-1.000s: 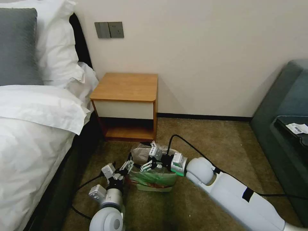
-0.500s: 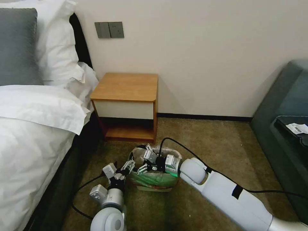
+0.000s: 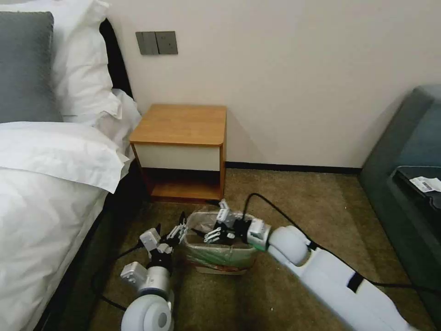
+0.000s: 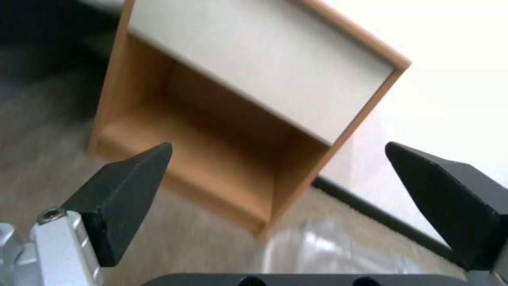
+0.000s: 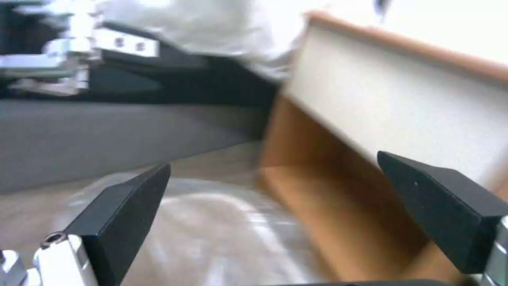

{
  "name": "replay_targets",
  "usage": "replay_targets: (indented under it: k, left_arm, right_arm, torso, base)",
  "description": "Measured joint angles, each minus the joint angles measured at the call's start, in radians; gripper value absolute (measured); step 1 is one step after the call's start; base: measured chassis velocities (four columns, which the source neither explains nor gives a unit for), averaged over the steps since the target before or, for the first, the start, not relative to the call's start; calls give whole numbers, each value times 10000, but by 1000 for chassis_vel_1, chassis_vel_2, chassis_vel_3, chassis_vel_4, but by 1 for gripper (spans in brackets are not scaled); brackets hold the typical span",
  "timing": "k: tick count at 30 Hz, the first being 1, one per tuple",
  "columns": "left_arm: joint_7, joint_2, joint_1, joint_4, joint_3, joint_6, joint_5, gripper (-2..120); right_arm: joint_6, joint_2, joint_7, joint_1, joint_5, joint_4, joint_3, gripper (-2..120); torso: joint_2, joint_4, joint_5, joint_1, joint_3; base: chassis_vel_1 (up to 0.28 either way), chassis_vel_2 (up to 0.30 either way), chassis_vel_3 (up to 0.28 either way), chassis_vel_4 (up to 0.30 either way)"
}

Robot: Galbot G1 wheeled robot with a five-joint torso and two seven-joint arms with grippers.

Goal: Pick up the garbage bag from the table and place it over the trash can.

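The right hand hangs over the open top of the trash can, w/ its two black fingers spread wide apart and nothing between them. The right wrist view looks past those fingers at crinkly see-through plastic just below. That plastic is the garbage bag. It sits in and over the trash can: the thin grey film wraps the rim and hangs down the green sides, and a bit of red band shows low on the front. The bag's mouth is open.

The left hand is just beside the can's left edge, near the rim. Its fingers are wide apart too and hold nothing. In the left wrist view a bit of shiny bag shows low between them, and it does not touch them.

The can stands on the brown carpet, right in front of the counter. The counter is a small wood nightstand w/ a white drawer front and an open shelf at the bottom. Its top is bare wood.

A bed w/ white sheets is on the robot's left, next to the counter. A dark green sofa is on the right, well apart from the can. A black cable runs along the right arm.
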Motion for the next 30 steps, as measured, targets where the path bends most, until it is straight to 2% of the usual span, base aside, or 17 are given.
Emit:
replay_targets:
  k: [2,4,5,7,8,12,13,16,21,30]
  left_arm:
    - [496,293,-385,383,-134,-754,398,100]
    - [524,315,-414,414,-142,-797,446,100]
    - [692,486,-656,664,-173,-1039,812,100]
    - [819,643,-837,893,-179,-1209,1076,100]
    - [819,643,-837,893,-179,-1209,1076,100]
    - [1225,856,-1087,1645,-231,-1862,1741,100]
    - [1225,856,-1087,1645,-231,-1862,1741,100]
    - [1484,1043,-1193,2129,-271,-2290,1820,100]
    - [1721,1146,-1219,2434,-278,-2701,1833,100]
    - [1903,1016,-1099,2827,-278,-3159,2165,100]
  right_arm:
    - [-25,-74,1244,-835,34,683,808,100]
    - [-28,-74,1373,-899,47,737,859,100]
    - [-46,27,2841,-1609,215,1215,1352,100]
    - [147,300,4434,-2330,401,1564,1675,100]
    - [147,300,4434,-2330,401,1564,1675,100]
    - [619,1177,6908,-3442,19,1894,2215,100]
    - [619,1177,6908,-3442,19,1894,2215,100]
    - [1142,2203,7357,-4271,-1067,1924,2938,100]
    - [1875,3271,6600,-4943,-1787,1714,3671,100]
    - [2733,3888,6045,-5141,-2461,840,4125,100]
  torso:
    - [1,-2,-2,-1,-1]
    - [0,-3,-2,-1,-1]
    - [0,-2,-4,-1,0]
    - [0,-2,-1,0,0]
    - [0,-2,-1,0,0]
    - [0,0,-3,0,0]
    - [0,0,-3,0,0]
    - [0,0,-2,0,0]
    - [0,0,-3,0,-1]
    - [0,1,-2,0,0]
  base:
    - [0,0,0,0]
    - [0,0,0,0]
    - [0,0,0,0]
    - [0,0,0,0]
    - [0,0,0,0]
    - [0,0,0,0]
    - [0,0,0,0]
    - [0,0,0,0]
    - [0,0,0,0]
    - [0,0,0,0]
